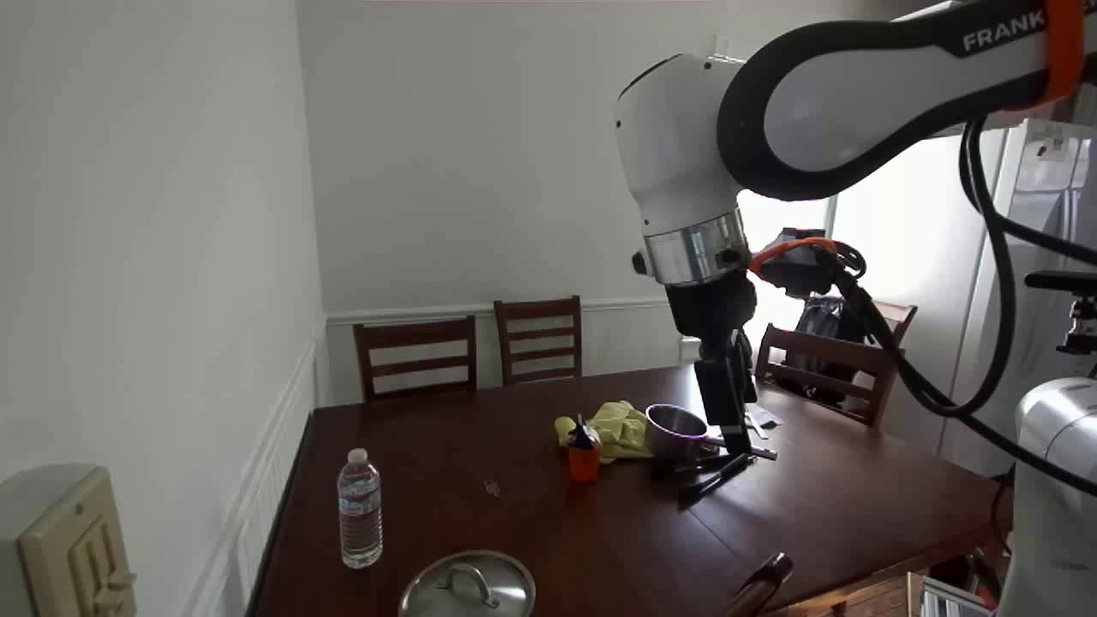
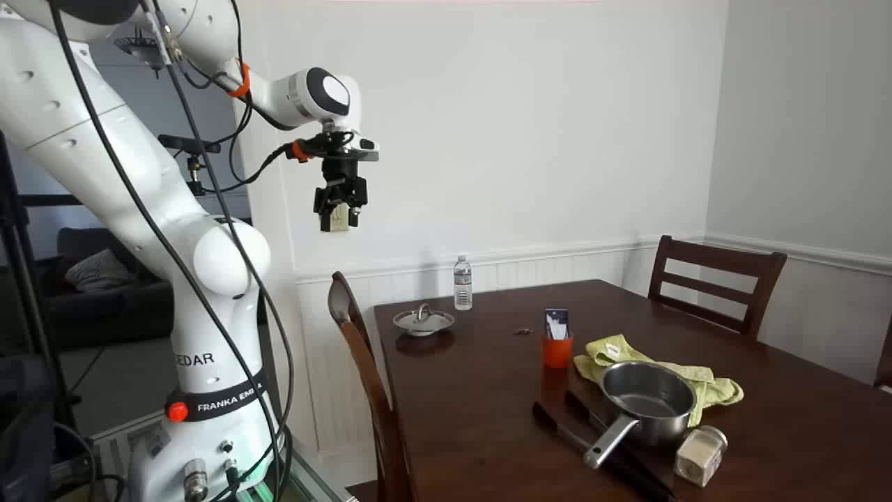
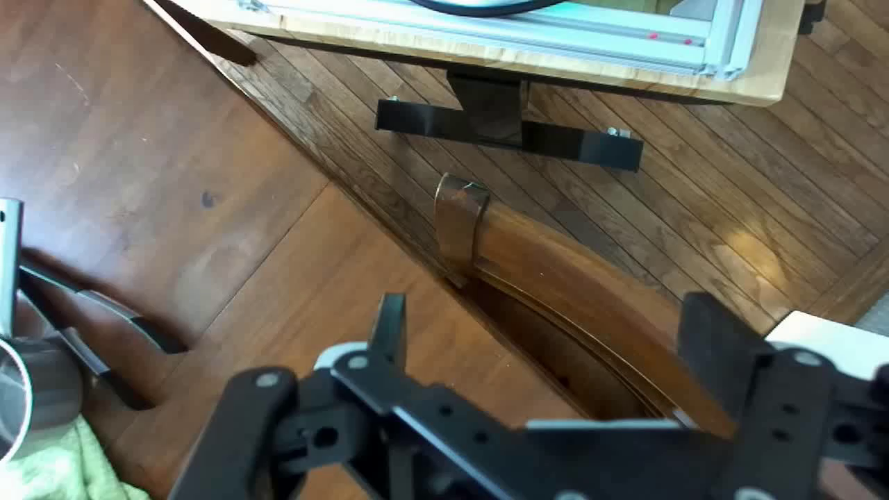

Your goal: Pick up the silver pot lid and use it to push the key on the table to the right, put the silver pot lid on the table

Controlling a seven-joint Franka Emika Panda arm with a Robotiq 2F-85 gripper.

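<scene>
The silver pot lid is lying near the bottle on the table while the gripper is hanging well apart, spread and empty, so a clean pickup is probably calling for descent centred over the handle.

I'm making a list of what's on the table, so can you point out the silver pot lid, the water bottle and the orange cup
Silver pot lid [image 1: 463, 591], in an exterior view: its domed top.
Water bottle [image 1: 359, 499], in an exterior view: its label.
Orange cup [image 2: 557, 353], in an exterior view: its outer wall.
</scene>
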